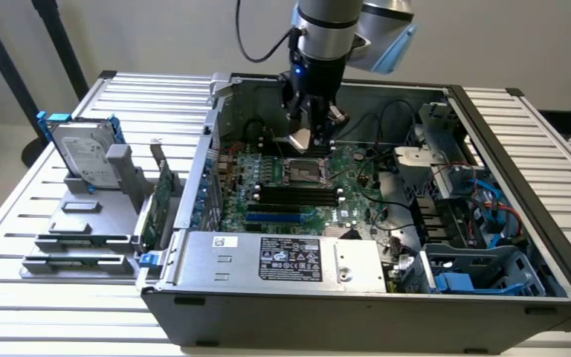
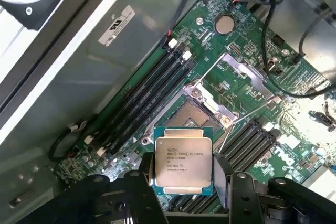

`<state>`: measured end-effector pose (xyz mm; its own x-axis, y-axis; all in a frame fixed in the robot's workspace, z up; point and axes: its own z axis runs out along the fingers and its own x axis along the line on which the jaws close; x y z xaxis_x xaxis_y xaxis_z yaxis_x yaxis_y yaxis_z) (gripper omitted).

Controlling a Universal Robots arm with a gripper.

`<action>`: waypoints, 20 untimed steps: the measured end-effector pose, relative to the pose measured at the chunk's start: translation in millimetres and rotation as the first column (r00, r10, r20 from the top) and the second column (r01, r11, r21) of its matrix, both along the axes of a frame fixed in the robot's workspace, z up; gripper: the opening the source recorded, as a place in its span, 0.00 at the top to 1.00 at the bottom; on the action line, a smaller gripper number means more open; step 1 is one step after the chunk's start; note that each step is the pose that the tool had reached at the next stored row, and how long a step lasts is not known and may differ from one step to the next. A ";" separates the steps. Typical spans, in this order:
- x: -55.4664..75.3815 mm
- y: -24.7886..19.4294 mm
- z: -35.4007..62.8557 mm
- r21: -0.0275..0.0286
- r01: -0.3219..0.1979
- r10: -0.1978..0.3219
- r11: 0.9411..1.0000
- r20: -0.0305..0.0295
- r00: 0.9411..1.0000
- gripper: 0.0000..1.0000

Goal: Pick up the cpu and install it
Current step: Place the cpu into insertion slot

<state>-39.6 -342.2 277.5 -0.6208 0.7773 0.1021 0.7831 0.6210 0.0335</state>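
The black two-fingered gripper (image 2: pixel 184 177) is part-way closed on the cpu (image 2: pixel 184 162) — a small flat square chip with a shiny silver-grey metal top — one finger on each of two opposite edges. The chip is held above the green motherboard (image 2: pixel 252 66), close to the open square metal-framed socket (image 2: pixel 195 113) and not yet seated. Long black memory slots (image 2: pixel 139 100) run beside the socket. All this lies inside the open grey computer case (image 1: pixel 365 301) — a silver hard drive with blue side rails (image 1: pixel 82 152) stands outside, at the exterior view's left.
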 end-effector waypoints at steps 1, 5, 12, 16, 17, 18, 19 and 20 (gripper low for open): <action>0.0 0.0 -0.6 0.000 0.019 -0.019 1.000 -0.001 1.000 0.46; 0.0 0.0 -3.3 0.000 0.092 -0.092 0.996 -0.003 0.996 0.46; 0.0 0.0 -8.3 -0.001 0.218 -0.218 0.976 -0.005 0.976 0.46; -0.1 0.0 -11.1 -0.001 0.288 -0.288 0.958 -0.007 0.958 0.46; 0.0 0.0 -11.9 -0.001 0.305 -0.305 0.952 -0.007 0.952 0.46; 0.0 0.0 -12.7 -0.001 0.322 -0.322 0.947 -0.007 0.947 0.46; 0.0 0.0 -13.5 -0.001 0.339 -0.339 0.941 -0.007 0.941 0.46; 0.0 0.0 -14.3 -0.001 0.356 -0.356 0.934 -0.007 0.934 0.46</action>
